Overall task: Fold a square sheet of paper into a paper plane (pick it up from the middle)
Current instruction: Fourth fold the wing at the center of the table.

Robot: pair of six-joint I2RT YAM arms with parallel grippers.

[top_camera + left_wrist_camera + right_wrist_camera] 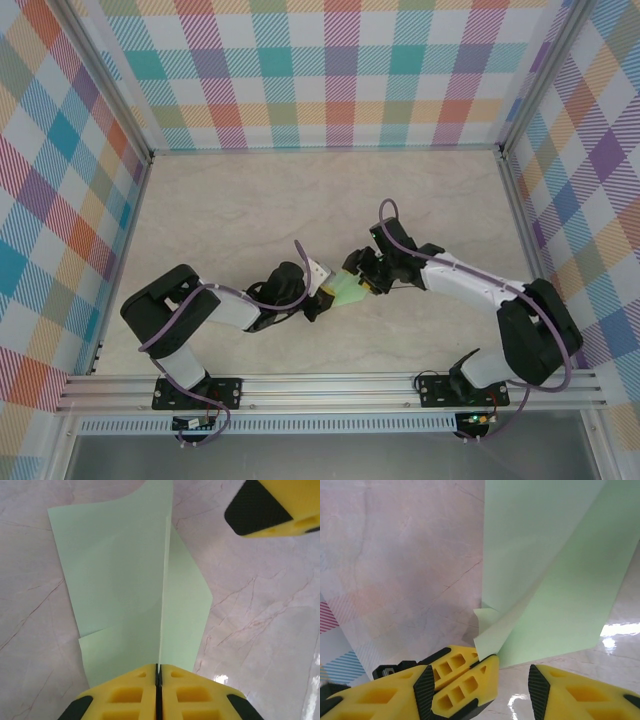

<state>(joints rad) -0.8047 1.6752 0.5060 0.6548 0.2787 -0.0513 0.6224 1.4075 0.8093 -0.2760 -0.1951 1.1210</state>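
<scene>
**Ana:** Pincer states first. What did each one have?

**Ben:** The left pincer [158, 672] was closed tight, nipping the square sheet of paper [125, 580] right on its crease. The right pincer [512, 685] stood with its jaws apart and clamped nothing. A curled corner of the sheet hung just beside one finger.

**Ana:** And where was the sheet?

**Ben:** Over the bench [250, 200], a little toward 6 o'clock from its middle. It sat between the two pincers, the left at its 9 o'clock and the right at about its 2 o'clock. It seemed to be partly raised rather than lying flat.

**Ana:** How would it handle?

**Ben:** I judged it very light, thin and limp. It bowed under its own weight. Any pinch would probably mark it for good, and a hard tug might tear it. The best hold looked to be on the crease, where the doubled layers were stiffer.

**Ana:** And how did it look?

**Ben:** It was plain, matt, pale mint-green. One large panel curved away, a narrower flap splayed off the straight central fold, and one small corner was curled.
</scene>
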